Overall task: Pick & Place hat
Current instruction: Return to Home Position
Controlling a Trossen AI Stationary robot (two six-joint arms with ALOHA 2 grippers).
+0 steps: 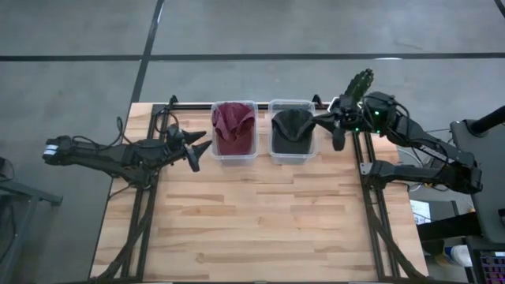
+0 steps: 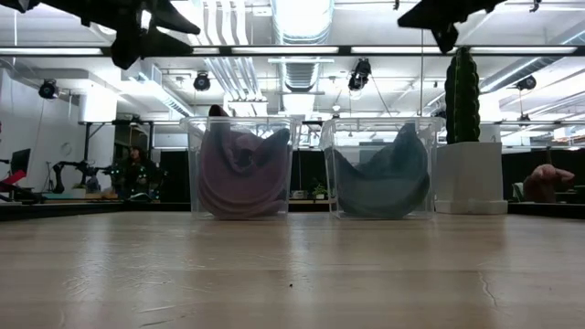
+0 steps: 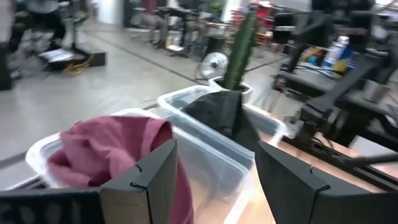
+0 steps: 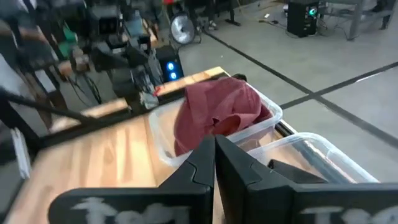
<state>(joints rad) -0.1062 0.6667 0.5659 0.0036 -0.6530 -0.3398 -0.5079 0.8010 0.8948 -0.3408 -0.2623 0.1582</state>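
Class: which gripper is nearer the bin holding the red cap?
Left. The left gripper, open, hangs just beside the red-cap bin. The right gripper, shut, is at the far side of the black-cap bin, which stands between.

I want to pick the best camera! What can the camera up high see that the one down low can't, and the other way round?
Only the high view shows both arms whole, with the left gripper near the left bin and the right gripper by the right bin. Only the low view shows the room behind, the ceiling lights and the white pot under the cactus. Both show the red cap in the left bin, the black cap in the right bin, and the cactus.
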